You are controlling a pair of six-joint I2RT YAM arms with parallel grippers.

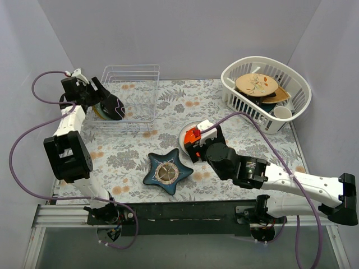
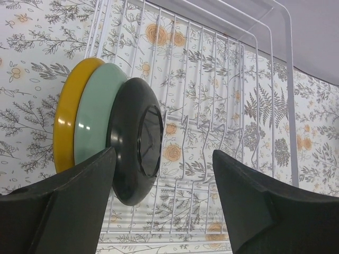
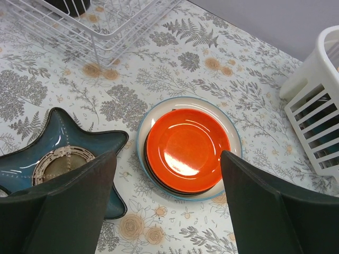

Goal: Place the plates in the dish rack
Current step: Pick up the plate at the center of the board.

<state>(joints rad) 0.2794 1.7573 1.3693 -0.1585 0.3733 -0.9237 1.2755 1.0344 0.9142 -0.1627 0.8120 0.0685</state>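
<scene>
Two-arm view of plate loading. My left pincer (image 2: 164,156) stands with its jaws spread wide at the near left end of the dish rack (image 2: 241,106), holding nothing. Three plates stand on edge between the dividers there, side by side: a yellow plate (image 2: 66,121), a teal-green plate (image 2: 95,116) and a black plate (image 2: 132,137). The black plate's lower edge passes behind one finger; I cannot tell whether they touch. My right pincer (image 3: 168,156) hangs open and empty above a stack on the floral tablecloth (image 3: 222,69). In that stack, an orange-red plate (image 3: 185,148) lies on a dark plate (image 3: 159,183), over an off-white plate (image 3: 232,132). A blue star-shaped dish (image 3: 63,137) lies just beside the stack. The white slotted basket (image 3: 318,106) is at the right.
</scene>
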